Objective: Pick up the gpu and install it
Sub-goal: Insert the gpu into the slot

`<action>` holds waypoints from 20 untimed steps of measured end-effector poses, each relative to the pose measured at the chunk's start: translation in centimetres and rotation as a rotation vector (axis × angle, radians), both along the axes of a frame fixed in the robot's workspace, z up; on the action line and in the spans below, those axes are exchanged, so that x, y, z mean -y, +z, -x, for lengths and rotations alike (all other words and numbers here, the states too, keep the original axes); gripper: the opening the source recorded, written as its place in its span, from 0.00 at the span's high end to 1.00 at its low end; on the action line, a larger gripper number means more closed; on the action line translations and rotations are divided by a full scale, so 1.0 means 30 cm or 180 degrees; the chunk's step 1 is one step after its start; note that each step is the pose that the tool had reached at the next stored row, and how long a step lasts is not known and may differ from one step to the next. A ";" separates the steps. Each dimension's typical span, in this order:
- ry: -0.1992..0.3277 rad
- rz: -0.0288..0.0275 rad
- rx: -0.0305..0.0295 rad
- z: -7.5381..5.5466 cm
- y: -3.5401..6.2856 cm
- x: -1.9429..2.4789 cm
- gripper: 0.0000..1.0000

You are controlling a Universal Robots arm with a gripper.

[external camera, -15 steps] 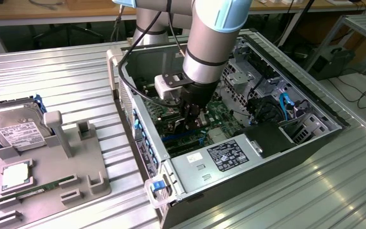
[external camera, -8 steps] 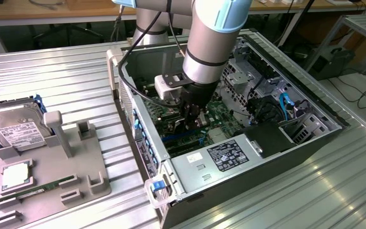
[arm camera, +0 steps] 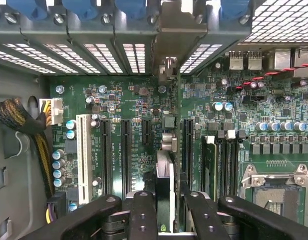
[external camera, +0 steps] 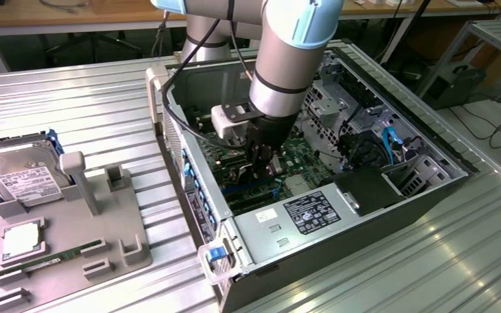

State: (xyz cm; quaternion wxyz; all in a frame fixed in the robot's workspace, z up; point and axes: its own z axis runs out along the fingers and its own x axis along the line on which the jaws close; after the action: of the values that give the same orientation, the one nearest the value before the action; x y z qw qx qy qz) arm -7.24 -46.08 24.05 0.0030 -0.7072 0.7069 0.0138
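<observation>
- The pincer [arm camera: 166, 210] is closed on the gpu [arm camera: 165, 172], a thin flat card seen edge-on between its black fingers [arm camera: 144, 212].
- The gpu stands upright over the green motherboard [arm camera: 134, 100], in line with the long black slots [arm camera: 125, 155].
- Its silver metal end [arm camera: 168, 30] sits at the back wall.
- The arm [external camera: 286, 59] reaches down into the open computer case [external camera: 425, 189].
- A hard drive [external camera: 15, 173] leans in a grey holder [external camera: 102, 222] on the ridged metal worktop [external camera: 85, 98].
</observation>
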 end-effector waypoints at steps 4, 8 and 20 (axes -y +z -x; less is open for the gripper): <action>0.0000 -0.0001 0.0000 0.000 -0.004 0.000 0.73; 0.0000 -0.0002 0.0000 0.000 -0.017 0.000 0.73; 0.0000 -0.0012 0.0007 0.000 -0.036 -0.002 0.72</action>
State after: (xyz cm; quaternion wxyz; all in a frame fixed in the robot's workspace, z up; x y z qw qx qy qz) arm -7.23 -46.03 22.95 0.0051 -0.7072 0.7068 0.0144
